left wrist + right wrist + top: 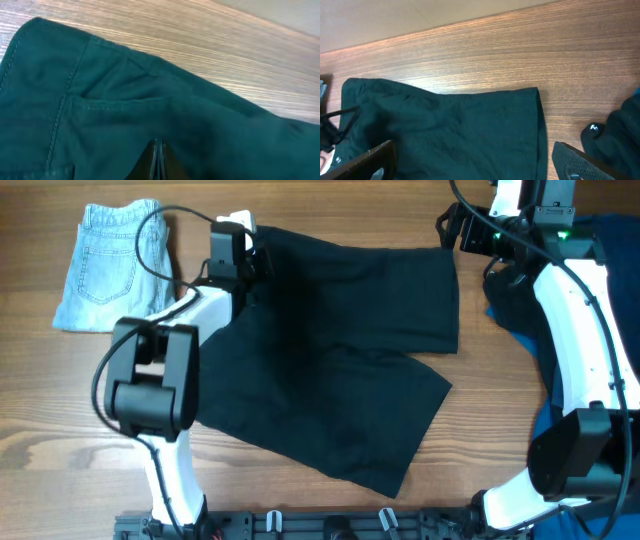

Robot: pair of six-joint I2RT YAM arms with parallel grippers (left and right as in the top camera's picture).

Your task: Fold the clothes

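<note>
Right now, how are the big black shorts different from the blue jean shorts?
The black shorts are dark and spread out open; the blue jean shorts are pale and folded into a neat rectangle. The black shorts cover far more table than the blue jean shorts. The left gripper is at the black shorts' waistband; no gripper is by the blue jean shorts. Both lie flat on the wooden table.

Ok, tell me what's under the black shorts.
Only the wooden table shows around the black shorts, which lie spread on it. Nothing pokes out from their edges, but whatever might sit beneath the cloth is covered and cannot be seen.
</note>
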